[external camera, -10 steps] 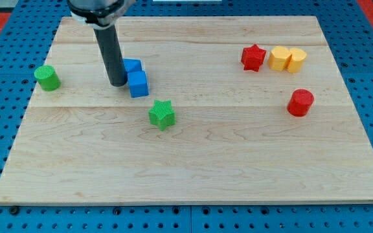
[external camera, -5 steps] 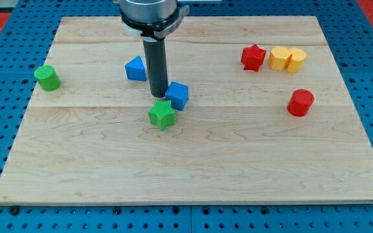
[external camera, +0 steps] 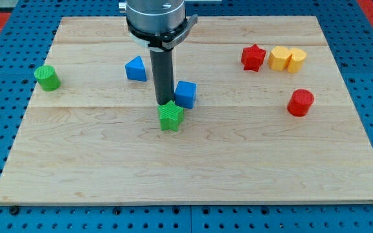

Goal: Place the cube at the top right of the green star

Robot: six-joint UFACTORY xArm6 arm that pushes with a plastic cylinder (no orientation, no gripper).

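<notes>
The blue cube (external camera: 186, 94) sits near the board's middle, just up and right of the green star (external camera: 171, 116), almost touching it. My tip (external camera: 164, 103) stands just left of the cube and at the star's upper edge, touching or nearly touching both. The dark rod rises from there to the arm's head at the view's top.
A blue triangular block (external camera: 135, 68) lies up and left of the rod. A green cylinder (external camera: 47, 77) stands at the far left. A red star (external camera: 253, 57), two yellow blocks (external camera: 287, 59) and a red cylinder (external camera: 300, 102) are at the right on the wooden board (external camera: 186, 168).
My tip has moved right and down, pushing the blue cube away from the blue triangular block to the star's upper right. The green star has shifted slightly right and down.
</notes>
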